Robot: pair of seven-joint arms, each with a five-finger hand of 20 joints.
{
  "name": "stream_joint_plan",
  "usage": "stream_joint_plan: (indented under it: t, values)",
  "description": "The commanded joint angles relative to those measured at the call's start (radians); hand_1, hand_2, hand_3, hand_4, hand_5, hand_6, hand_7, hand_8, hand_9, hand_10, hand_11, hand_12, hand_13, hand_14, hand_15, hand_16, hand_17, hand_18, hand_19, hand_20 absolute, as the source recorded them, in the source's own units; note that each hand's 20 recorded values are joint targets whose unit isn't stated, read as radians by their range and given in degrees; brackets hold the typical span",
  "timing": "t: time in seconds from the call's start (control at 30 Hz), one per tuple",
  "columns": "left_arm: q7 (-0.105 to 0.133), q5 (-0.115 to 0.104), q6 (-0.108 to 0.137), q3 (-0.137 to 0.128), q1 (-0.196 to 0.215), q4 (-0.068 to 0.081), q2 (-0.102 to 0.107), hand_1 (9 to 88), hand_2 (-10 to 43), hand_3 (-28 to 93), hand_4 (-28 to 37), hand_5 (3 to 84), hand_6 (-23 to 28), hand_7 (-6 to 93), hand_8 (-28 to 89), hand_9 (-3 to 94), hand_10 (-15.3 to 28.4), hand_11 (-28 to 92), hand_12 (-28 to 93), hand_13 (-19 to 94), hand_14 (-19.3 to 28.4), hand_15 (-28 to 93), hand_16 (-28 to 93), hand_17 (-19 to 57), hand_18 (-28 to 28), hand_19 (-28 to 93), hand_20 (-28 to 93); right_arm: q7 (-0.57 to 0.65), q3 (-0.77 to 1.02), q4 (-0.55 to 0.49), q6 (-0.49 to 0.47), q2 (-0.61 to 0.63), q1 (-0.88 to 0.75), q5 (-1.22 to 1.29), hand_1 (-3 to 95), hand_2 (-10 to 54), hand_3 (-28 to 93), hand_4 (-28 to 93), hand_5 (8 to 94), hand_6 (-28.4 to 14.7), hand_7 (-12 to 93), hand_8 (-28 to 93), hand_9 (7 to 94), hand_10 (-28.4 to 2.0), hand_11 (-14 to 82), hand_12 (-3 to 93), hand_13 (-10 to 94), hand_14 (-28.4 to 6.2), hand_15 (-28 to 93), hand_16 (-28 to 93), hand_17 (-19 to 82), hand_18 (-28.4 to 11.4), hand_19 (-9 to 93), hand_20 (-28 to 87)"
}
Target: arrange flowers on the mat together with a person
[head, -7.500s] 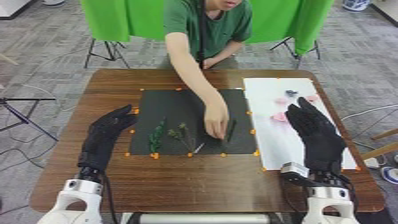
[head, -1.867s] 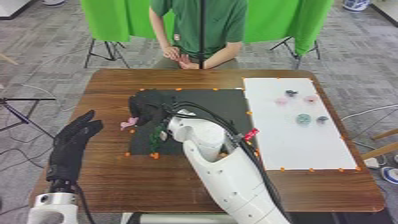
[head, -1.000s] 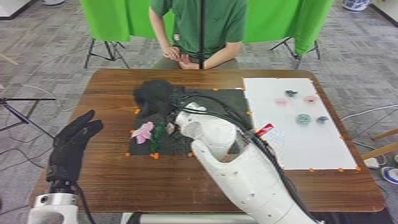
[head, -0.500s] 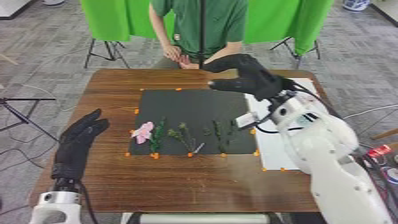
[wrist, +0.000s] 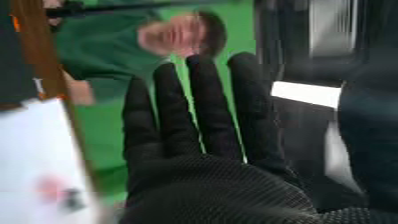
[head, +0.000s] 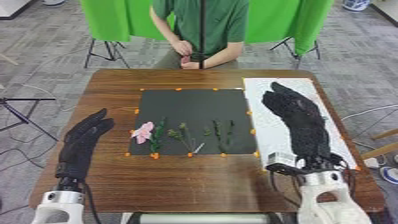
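With fingers wide and empty on our right hand, we could nudge the blurred pink blossom across the white sheet by lowering carelessly.

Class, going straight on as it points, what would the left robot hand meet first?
Probably nothing: the left robot hand points up the table's left side, toward or just outside the dark mat's far left corner. Its height is unclear.

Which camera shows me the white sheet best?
The head view: it takes in most of the white sheet, beside the dark mat, though the right robot hand covers part. The right wrist view shows a piece of the sheet, with something pink and something dark on it.
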Motion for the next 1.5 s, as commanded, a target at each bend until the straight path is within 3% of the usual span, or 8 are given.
stream_joint_plan:
  t: [0.03, 0.13, 0.2, 0.4, 0.87, 1.23, 1.33, 1.5]
  values:
    - [-0.016, 0.014, -0.017, 0.021, 0.000, -0.003, -0.009, 31.5, -9.5, 60, -16.0, 41.7, 2.7, 14.3, -6, 43.1, 12.4, 19, 16, 34, 16.2, 13, 6, 4.1, 12.1, 5, 16, -0.074, -0.026, -0.009, -0.002, -0.066, -0.070, 0.030, 13.1, 3.1, 79, -17, 50.4, -1.2, 12, -9, 50.2, -15.8, 6.0, 12.1, 38, -15.8, 11, 19, 20, -14.6, 11, 29]
    - [-0.026, 0.031, -0.038, 0.022, -0.010, -0.004, -0.026, 31.2, -9.5, 60, -16.1, 41.7, 2.8, 14.2, -6, 43.1, 12.4, 19, 16, 34, 16.2, 13, 6, 4.1, 12.0, 5, 17, -0.082, -0.017, -0.003, -0.020, -0.079, -0.080, 0.021, 12.0, 3.4, 79, -17, 49.9, -1.0, 12, -9, 50.2, -15.8, 6.1, 12.0, 38, -15.7, 11, 19, 21, -14.5, 11, 29]
    - [-0.027, 0.036, -0.037, 0.026, -0.012, -0.005, -0.023, 31.3, -9.5, 60, -16.1, 41.8, 2.8, 14.2, -6, 43.1, 12.4, 19, 16, 34, 16.3, 13, 6, 4.1, 12.0, 5, 17, -0.084, -0.017, -0.003, -0.012, -0.084, -0.087, 0.019, 11.2, 3.5, 79, -17, 49.6, -0.9, 12, -9, 50.2, -15.7, 6.1, 12.0, 38, -15.7, 11, 19, 21, -14.5, 11, 29]
    - [-0.021, 0.024, -0.022, 0.034, -0.004, -0.015, -0.006, 30.8, -9.5, 60, -16.1, 41.8, 2.8, 14.0, -6, 43.1, 12.4, 19, 16, 33, 16.3, 13, 6, 4.0, 12.0, 5, 17, -0.083, -0.003, 0.000, -0.025, -0.095, -0.102, 0.014, 10.4, 3.8, 79, -18, 49.5, -0.8, 12, -9, 50.3, -15.7, 6.1, 12.0, 38, -15.6, 11, 19, 21, -14.6, 11, 30]
    - [-0.023, 0.025, -0.034, 0.039, 0.004, -0.043, -0.013, 30.5, -9.5, 61, -16.3, 42.0, 2.9, 13.8, -6, 43.2, 12.4, 19, 16, 33, 16.3, 13, 5, 4.0, 11.9, 5, 17, -0.101, 0.026, 0.045, -0.035, -0.093, -0.079, 0.000, 7.3, 4.2, 79, -18, 43.4, 0.2, 10, -10, 46.7, -15.1, 5.3, 11.7, 38, -15.9, 11, 19, 21, -15.0, 11, 30]
    - [-0.022, 0.025, -0.037, 0.038, 0.011, -0.047, -0.019, 30.2, -9.5, 61, -16.3, 42.5, 2.9, 13.7, -6, 43.3, 12.5, 19, 16, 33, 16.3, 12, 5, 4.0, 11.9, 5, 16, -0.075, 0.049, 0.053, -0.063, -0.104, -0.077, -0.007, 0.6, 9.4, 74, -22, 32.3, 2.0, 8, -9, 39.1, -14.2, 3.5, 10.2, 35, -16.5, 10, 19, 20, -15.6, 11, 29]
    - [-0.021, 0.021, -0.034, 0.041, 0.007, -0.045, -0.019, 30.2, -9.5, 61, -16.3, 42.5, 3.0, 13.7, -6, 43.4, 12.5, 19, 16, 33, 16.4, 13, 6, 4.0, 11.9, 5, 16, -0.054, 0.077, 0.056, -0.117, -0.164, -0.072, -0.042, 0.4, 9.4, 74, -22, 31.6, 2.0, 8, -9, 38.8, -14.2, 3.6, 10.1, 35, -16.6, 10, 19, 20, -15.6, 11, 29]
    - [-0.023, 0.022, -0.036, 0.040, 0.003, -0.044, -0.020, 30.4, -9.5, 61, -16.2, 43.0, 3.3, 13.5, -6, 43.4, 12.5, 19, 16, 33, 16.3, 13, 6, 4.0, 11.9, 5, 17, -0.037, 0.062, 0.057, -0.087, -0.131, -0.074, -0.024, 1.2, 8.8, 75, -21, 31.4, 1.7, 8, -10, 38.4, -14.3, 3.6, 10.1, 35, -16.7, 10, 20, 20, -15.5, 11, 29]
